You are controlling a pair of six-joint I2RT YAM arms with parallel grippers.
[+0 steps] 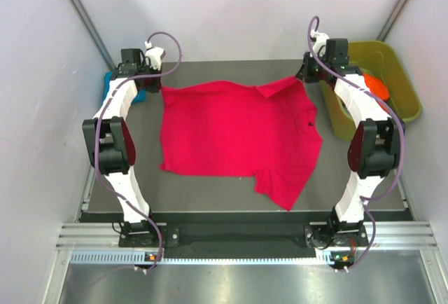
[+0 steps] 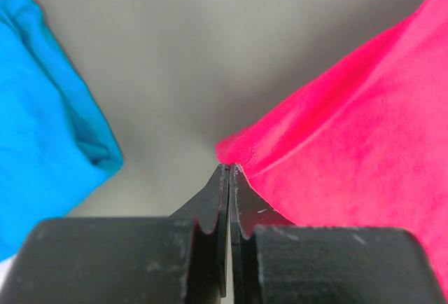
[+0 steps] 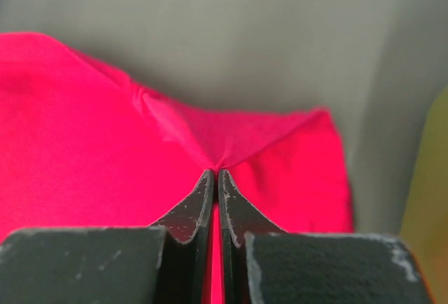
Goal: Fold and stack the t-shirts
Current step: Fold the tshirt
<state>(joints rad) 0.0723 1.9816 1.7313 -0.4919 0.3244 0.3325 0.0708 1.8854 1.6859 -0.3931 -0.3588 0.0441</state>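
Crimson cloth t-shirt [image 1: 231,132]; left gripper [image 2: 229,169], right gripper [image 3: 215,172] pinch puckered corners

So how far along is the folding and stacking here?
Early. The teal-blue shirt looks folded at far left. Both the left gripper and right gripper pinch the far edge of the crimson shirt, spread out unfolded. An orange shirt waits in the green tub.

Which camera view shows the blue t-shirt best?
The left wrist view: the blue t-shirt fills its left side, its rounded edge sharp and close. The top view shows only a small patch of it beside the left arm. The right wrist view does not show it.
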